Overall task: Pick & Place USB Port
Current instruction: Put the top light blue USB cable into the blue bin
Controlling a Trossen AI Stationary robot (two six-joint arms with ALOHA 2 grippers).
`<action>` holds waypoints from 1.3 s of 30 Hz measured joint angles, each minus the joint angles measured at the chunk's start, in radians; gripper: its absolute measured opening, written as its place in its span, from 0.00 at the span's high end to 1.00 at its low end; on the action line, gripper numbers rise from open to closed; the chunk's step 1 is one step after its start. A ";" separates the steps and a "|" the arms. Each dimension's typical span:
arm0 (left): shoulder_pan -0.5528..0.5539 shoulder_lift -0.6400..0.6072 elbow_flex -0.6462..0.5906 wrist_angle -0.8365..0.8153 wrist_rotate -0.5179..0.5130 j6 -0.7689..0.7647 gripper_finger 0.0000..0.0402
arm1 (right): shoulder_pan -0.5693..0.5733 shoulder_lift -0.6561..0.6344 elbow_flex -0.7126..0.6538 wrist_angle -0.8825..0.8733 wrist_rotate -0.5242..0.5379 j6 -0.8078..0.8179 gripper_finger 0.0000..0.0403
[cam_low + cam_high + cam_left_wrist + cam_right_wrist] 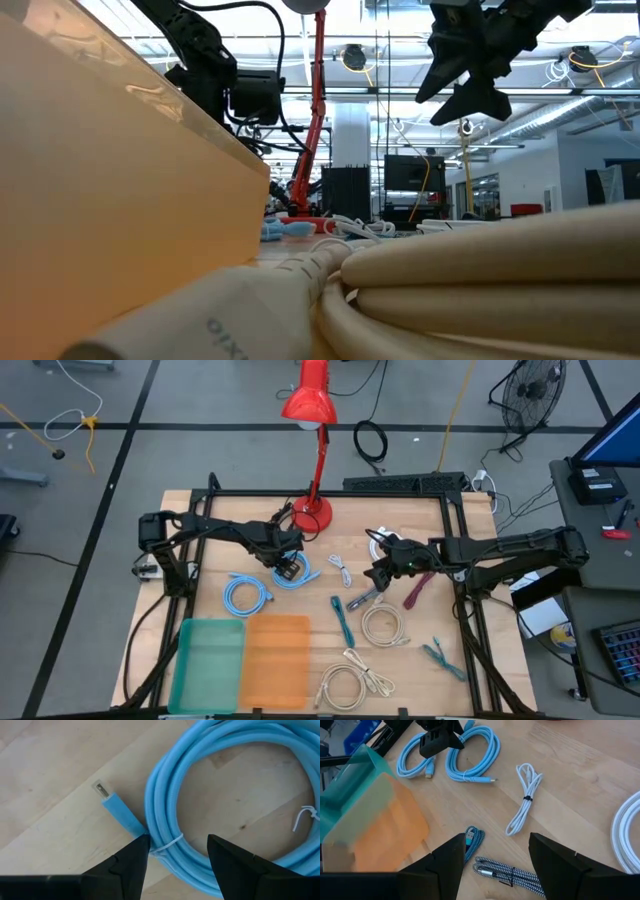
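Observation:
A light blue USB cable (235, 750) lies coiled on the wooden table, its plug (102, 790) sticking out to one side. My left gripper (177, 840) points straight down just above it, open; its fingers stand on either side of the coil's strands by a white tie (170, 842). In the high view the left gripper (289, 567) is over this coil (300, 575), left of centre. My right gripper (383, 572) hovers open above the table's middle, holding nothing.
A second blue coil (245, 593) lies nearer the left. Teal (210, 660) and orange (275, 660) trays stand at the near edge. Cream coils (385, 625), teal cables (343, 618), a small white cable (525, 797) and a red lamp's base (312, 515) surround the grippers.

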 joint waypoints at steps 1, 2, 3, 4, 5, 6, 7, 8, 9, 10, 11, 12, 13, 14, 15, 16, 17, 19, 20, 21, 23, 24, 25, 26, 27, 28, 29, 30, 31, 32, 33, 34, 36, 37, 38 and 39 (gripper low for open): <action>0.000 0.000 0.000 0.000 -0.001 0.000 0.47 | 0.000 0.000 0.000 0.000 -0.001 0.000 0.48; 0.000 0.001 0.000 -0.001 -0.003 0.001 0.48 | 0.000 0.000 0.000 0.000 -0.001 0.000 0.48; 0.000 0.001 0.000 -0.002 -0.004 0.003 0.48 | 0.000 0.000 0.000 0.000 -0.001 0.000 0.48; 0.000 0.001 -0.001 -0.003 -0.008 0.005 0.49 | 0.000 0.000 0.000 0.000 -0.001 0.000 0.48; 0.000 0.001 -0.001 -0.004 -0.012 0.010 0.51 | 0.000 0.000 0.000 0.000 -0.001 0.001 0.48; 0.000 0.002 -0.002 -0.005 -0.015 0.013 0.54 | 0.000 0.000 0.000 0.000 -0.001 0.003 0.48; 0.000 0.002 -0.002 -0.007 -0.019 0.014 0.57 | 0.000 0.000 0.000 0.000 -0.001 0.008 0.48; 0.001 0.002 -0.002 -0.009 -0.022 0.018 0.61 | 0.000 0.000 0.000 0.000 -0.001 0.012 0.48; 0.001 0.002 -0.002 -0.009 -0.025 0.023 0.65 | 0.000 0.000 0.000 0.000 -0.001 0.015 0.48; 0.002 0.002 -0.003 -0.011 -0.029 0.030 0.69 | 0.000 0.000 0.000 0.000 -0.001 0.020 0.48; 0.002 0.002 -0.003 -0.011 -0.032 0.037 0.74 | 0.000 0.000 0.000 0.000 -0.001 0.023 0.48; 0.003 0.002 -0.003 -0.012 -0.032 0.040 0.79 | 0.000 0.000 0.000 0.000 -0.001 0.026 0.48; 0.003 0.002 -0.004 -0.011 -0.032 0.041 0.83 | 0.000 0.000 0.000 0.000 -0.001 0.026 0.48; 0.003 0.002 -0.004 -0.012 -0.033 0.048 0.88 | 0.000 0.000 0.000 0.000 -0.001 0.026 0.48; 0.003 0.002 -0.004 -0.013 -0.033 0.058 0.93 | 0.000 0.000 0.000 0.000 -0.001 0.026 0.48; 0.003 0.002 -0.004 -0.014 -0.032 0.068 0.96 | 0.000 0.000 0.000 0.000 -0.001 0.027 0.48; 0.003 0.000 -0.004 -0.016 -0.033 0.069 0.97 | 0.000 0.000 0.000 0.000 -0.001 0.026 0.48; 0.003 -0.006 -0.004 -0.028 -0.034 0.070 0.96 | 0.000 0.000 0.000 0.000 -0.001 0.026 0.48; 0.003 -0.011 -0.005 -0.039 -0.035 0.070 0.96 | 0.000 0.000 0.000 0.000 -0.001 0.025 0.48; 0.004 -0.023 -0.006 -0.051 -0.035 0.071 0.96 | 0.000 0.000 0.000 0.000 -0.001 0.021 0.48; 0.004 -0.051 -0.008 -0.078 -0.048 0.072 0.98 | 0.000 0.000 0.000 0.000 -0.003 0.010 0.48; 0.004 -0.068 -0.013 -0.087 -0.053 0.072 0.98 | 0.000 0.000 0.000 0.000 -0.004 0.000 0.48; 0.005 -0.087 -0.014 -0.105 -0.056 0.069 0.98 | 0.000 0.000 0.000 0.000 -0.004 -0.004 0.48; 0.006 -0.110 -0.016 -0.119 -0.054 0.059 0.98 | 0.000 0.000 0.000 0.000 -0.004 -0.004 0.48; 0.005 -0.139 -0.015 -0.127 -0.053 0.046 0.98 | 0.000 0.000 0.000 0.000 -0.004 -0.003 0.48; 0.004 -0.168 -0.012 -0.137 -0.046 0.031 0.98 | 0.000 0.000 0.000 0.000 -0.004 -0.002 0.48; 0.000 -0.193 -0.011 -0.149 -0.028 0.016 0.98 | 0.000 0.000 0.000 0.000 -0.004 -0.003 0.48; -0.008 -0.218 -0.011 -0.163 -0.016 0.001 0.98 | 0.000 0.000 0.000 0.000 -0.004 -0.007 0.48; -0.017 -0.242 -0.011 -0.182 -0.013 -0.011 0.98 | 0.000 0.000 0.000 0.000 -0.005 -0.013 0.48; -0.029 -0.270 -0.011 -0.199 -0.011 -0.027 0.98 | 0.000 0.000 0.000 0.000 -0.006 -0.021 0.48; -0.041 -0.299 -0.011 -0.213 -0.008 -0.045 0.98 | 0.000 0.000 0.000 0.000 -0.006 -0.030 0.48; -0.053 -0.328 -0.011 -0.227 -0.003 -0.060 0.98 | 0.000 0.000 0.000 0.000 -0.007 -0.041 0.48; -0.074 -0.375 -0.011 -0.240 0.004 -0.068 0.98 | 0.000 0.000 0.000 -0.001 -0.017 -0.068 0.48; -0.085 -0.395 -0.011 -0.236 0.009 -0.068 0.98 | 0.000 0.000 0.000 -0.001 -0.028 -0.085 0.48; -0.097 -0.415 -0.010 -0.232 0.020 -0.071 0.98 | 0.000 0.000 0.000 -0.001 -0.030 -0.100 0.48; -0.112 -0.434 -0.010 -0.232 0.041 -0.076 0.98 | 0.000 0.000 0.000 -0.001 -0.032 -0.113 0.48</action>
